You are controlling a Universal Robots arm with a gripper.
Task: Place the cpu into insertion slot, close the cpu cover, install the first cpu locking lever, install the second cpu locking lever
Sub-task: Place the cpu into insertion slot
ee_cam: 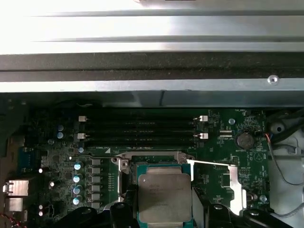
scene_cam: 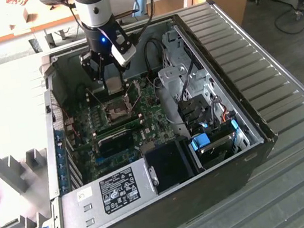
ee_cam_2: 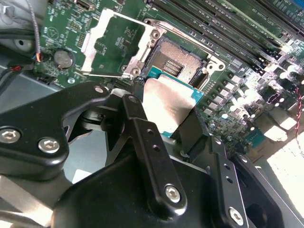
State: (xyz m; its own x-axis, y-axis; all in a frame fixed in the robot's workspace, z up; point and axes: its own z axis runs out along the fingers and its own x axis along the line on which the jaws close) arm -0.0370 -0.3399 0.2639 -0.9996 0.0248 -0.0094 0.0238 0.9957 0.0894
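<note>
Fig. You held the cpu (ee_cam_2: 168,102) clamped between the jaws, just over the insertion slot (ee_cam_2: 178,61), with the cpu cover (ee_cam_2: 92,42) standing open beside it. The step called for squaring the chip's edges to the socket rim and lowering it flat, unforced.

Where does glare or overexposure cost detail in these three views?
First wrist view: the ribbed surface is blown out white, while the cpu is evenly lit. Second wrist view: sheen whitens the cpu's lid, and sunlight washes out the motherboard edge. Exterior view: the motherboard lies in shade.
</note>
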